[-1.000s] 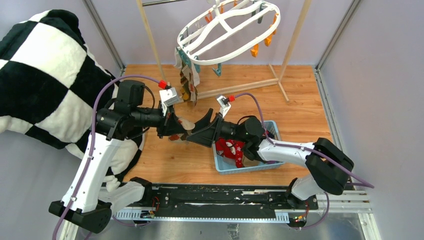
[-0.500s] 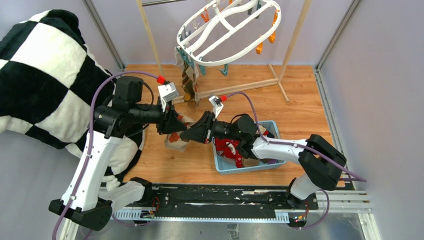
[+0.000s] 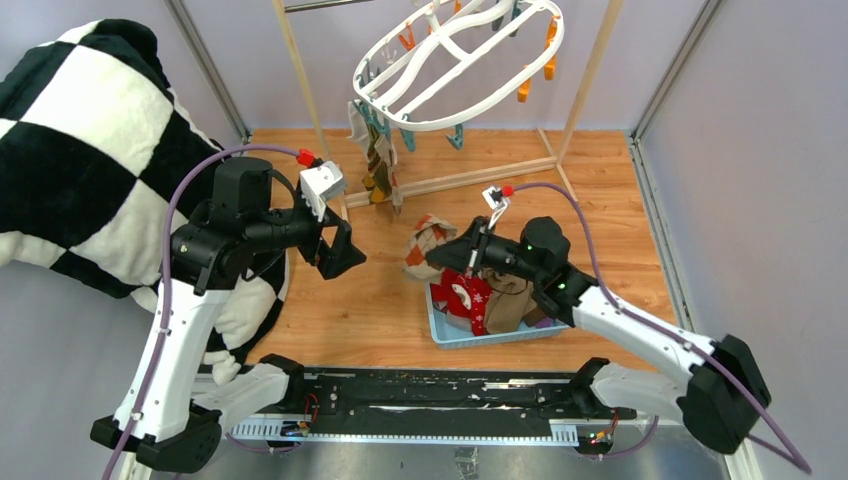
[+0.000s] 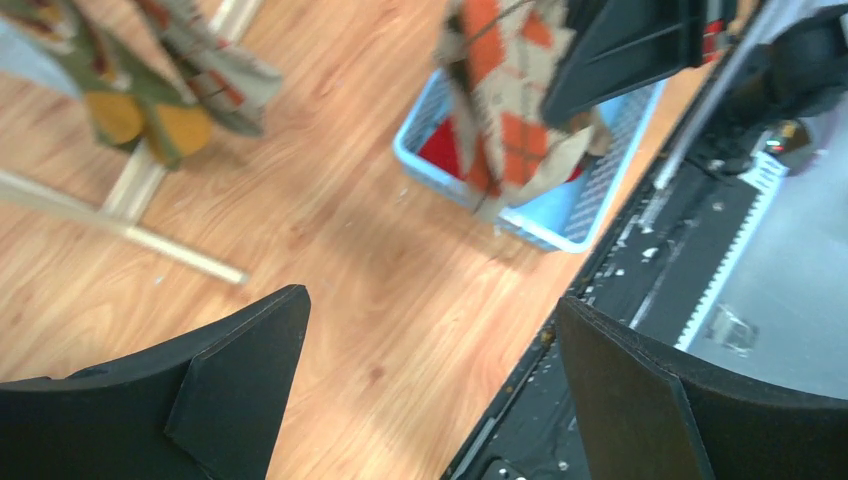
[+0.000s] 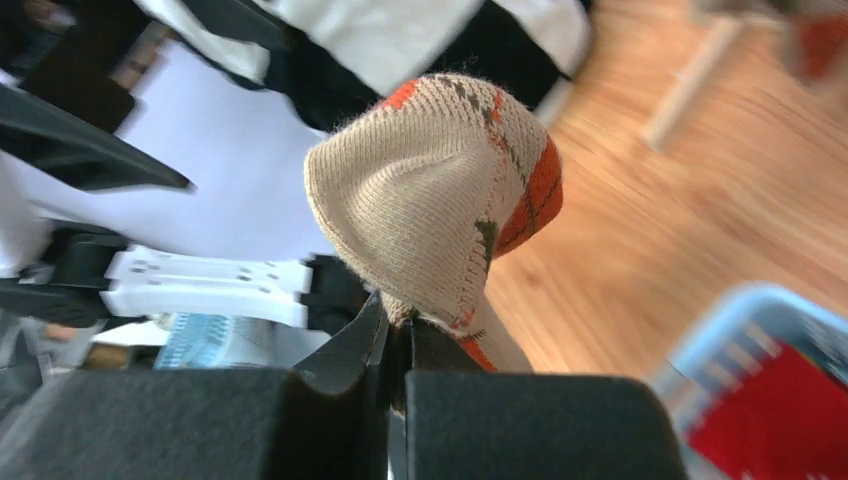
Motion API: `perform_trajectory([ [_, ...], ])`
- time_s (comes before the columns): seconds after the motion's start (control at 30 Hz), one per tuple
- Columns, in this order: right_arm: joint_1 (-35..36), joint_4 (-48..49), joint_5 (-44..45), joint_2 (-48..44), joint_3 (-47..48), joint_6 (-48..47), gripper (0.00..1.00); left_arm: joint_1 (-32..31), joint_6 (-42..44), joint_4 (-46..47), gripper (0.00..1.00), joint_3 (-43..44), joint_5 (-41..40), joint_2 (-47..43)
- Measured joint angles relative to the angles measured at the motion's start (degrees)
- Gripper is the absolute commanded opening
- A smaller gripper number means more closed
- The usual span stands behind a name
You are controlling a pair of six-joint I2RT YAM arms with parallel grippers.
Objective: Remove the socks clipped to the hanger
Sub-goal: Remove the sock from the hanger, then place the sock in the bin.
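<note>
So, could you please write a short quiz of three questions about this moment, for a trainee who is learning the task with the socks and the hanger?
1. True or false: the left claw is holding a sock.
2. What does the right claw grip?
A. a red sock
B. the beige and orange argyle sock
C. a teal clip
3. Short answer: are any socks clipped to the hanger now?

Key:
1. False. Its jaws are wide open and nothing is between them.
2. B
3. Yes. A few hang at its left end in the top view.
</note>
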Motion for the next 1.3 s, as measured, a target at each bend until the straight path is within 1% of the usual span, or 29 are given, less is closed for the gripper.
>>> perform_trajectory([
  [0.13,-5.3,-18.1,2.4,-7.6,-3.4,-4.7,0.00,0.0,-0.2,0.0,1.00,0.0,-7.7,-0.8],
  [0.27,-10.2,-32.2,3.8,-9.0,-7.9,-7.5,0.09,0.3,-0.7,0.0,1.00,-0.1,-11.8,-1.8],
  [0.3,-10.7,-35.7,4.3,-8.4,-8.3,-8.4,0.16,0.5,-0.8,0.0,1.00,-0.1,-12.1,-2.0],
  [0.37,-10.9,-41.3,4.8,-6.7,-8.0,-10.6,0.38,1.6,-1.1,0.0,1.00,-0.2,-12.4,-2.3],
  [0.43,-10.9,-48.4,5.9,-4.7,-6.1,-13.7,0.55,3.2,-1.3,0.0,1.00,-0.2,-12.5,-2.3],
  [0.47,-10.9,-51.9,6.7,-4.3,-4.7,-15.3,0.62,4.2,-1.5,0.0,1.00,-0.3,-12.5,-2.1],
  [0.5,-10.9,-54.6,7.5,-4.2,-3.2,-16.5,0.67,5.3,-1.6,0.0,1.00,-0.3,-12.5,-1.9],
  [0.53,-10.9,-56.8,8.2,-4.6,-1.7,-17.7,0.68,6.3,-1.6,0.0,1.00,-0.3,-12.4,-1.7],
  [0.57,-10.9,-58.0,8.7,-5.2,-0.4,-18.4,0.67,7.1,-1.7,0.0,1.00,-0.4,-12.4,-1.6],
  [0.6,-10.9,-59.4,9.1,-6.1,1.3,-19.4,0.64,8.2,-1.7,0.0,1.00,-0.4,-12.2,-1.3],
  [0.7,-10.9,-61.2,9.9,-8.9,6.3,-20.9,0.45,11.3,-1.9,0.0,1.00,-0.5,-11.5,-0.8],
  [0.8,-10.9,-61.0,9.8,-9.5,9.5,-20.9,0.28,14.0,-2.1,0.0,1.00,-1.0,-10.4,-0.4],
  [0.87,-10.9,-60.2,9.4,-8.8,9.8,-20.5,0.20,15.8,-2.2,0.0,1.00,-1.4,-9.6,-0.2],
  [1.0,-11.4,-56.4,8.5,-4.8,7.3,-19.2,0.12,18.3,-2.3,0.0,1.00,-2.2,-8.3,-0.1],
  [1.07,-11.9,-53.3,7.7,-2.0,4.6,-18.1,0.10,19.8,-2.3,0.0,1.00,-2.4,-7.6,-0.2],
  [1.17,-12.5,-47.6,5.0,4.0,0.3,-15.9,0.07,21.6,-2.3,0.0,1.00,-2.5,-7.1,-0.2],
  [1.3,-12.5,-41.6,1.2,12.3,-1.6,-13.9,0.04,22.4,-2.3,0.1,1.00,-3.4,-6.4,-0.1],
])
